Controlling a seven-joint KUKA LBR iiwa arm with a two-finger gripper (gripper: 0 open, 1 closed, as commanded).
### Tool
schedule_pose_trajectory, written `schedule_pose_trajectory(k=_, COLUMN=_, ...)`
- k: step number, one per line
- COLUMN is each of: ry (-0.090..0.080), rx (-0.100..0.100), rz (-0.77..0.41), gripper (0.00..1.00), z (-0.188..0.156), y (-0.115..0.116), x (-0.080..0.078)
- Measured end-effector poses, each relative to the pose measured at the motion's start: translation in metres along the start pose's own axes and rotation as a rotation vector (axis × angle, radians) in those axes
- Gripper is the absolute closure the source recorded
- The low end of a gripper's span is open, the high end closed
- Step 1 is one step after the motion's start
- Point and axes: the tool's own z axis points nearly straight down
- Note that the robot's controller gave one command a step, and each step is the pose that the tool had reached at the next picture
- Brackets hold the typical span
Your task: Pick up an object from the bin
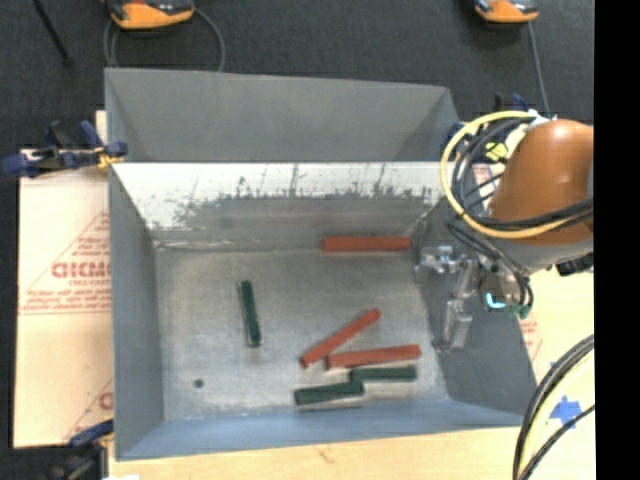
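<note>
- Bin (135,298) of grey metal, its floor scuffed and largely bare on the left.
- Speck (198,384), small and dark, sits on the floor near the front left corner (too small to tell what it is).
- Green stick (248,313) lies alone on the left half of the floor, running nearly front to back, well apart from the other sticks.
- Front green stick (328,394) lies almost level near the front wall, its right end just beside the second green stick.
- Slanted red stick (340,338) runs from lower left to upper right in the middle of the floor, its lower end close to the flat red stick.
- Back red stick (365,244) lies level at the foot of the back wall, well apart from the cluster in front.
- Flat red stick (372,356) lies almost level, just behind the second green stick (380,375).
- Claw (452,340) hangs low at the right side of the bin, near the right wall. Its tip is just right of the flat red stick's right end, and that stick is the nearest thing to it. Whether the claw is wide or narrow I cannot tell.
- Arm (540,178), with its orange cover and looped cables, reaches in over the right rim.
</note>
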Motion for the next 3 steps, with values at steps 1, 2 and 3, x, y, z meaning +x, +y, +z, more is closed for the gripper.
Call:
schedule_pose_trajectory(k=1, ry=-0.015, rx=0.002, rz=-0.043, gripper=0.00, z=0.109, y=0.022, x=0.028)
schedule_pose_trajectory(k=2, ry=-0.012, rx=0.003, rz=-0.046, gripper=1.00, z=0.107, y=0.022, x=0.028)
schedule_pose_trajectory(k=3, ry=-0.016, rx=0.005, rz=-0.272, gripper=1.00, z=-0.024, y=0.006, x=-0.021)
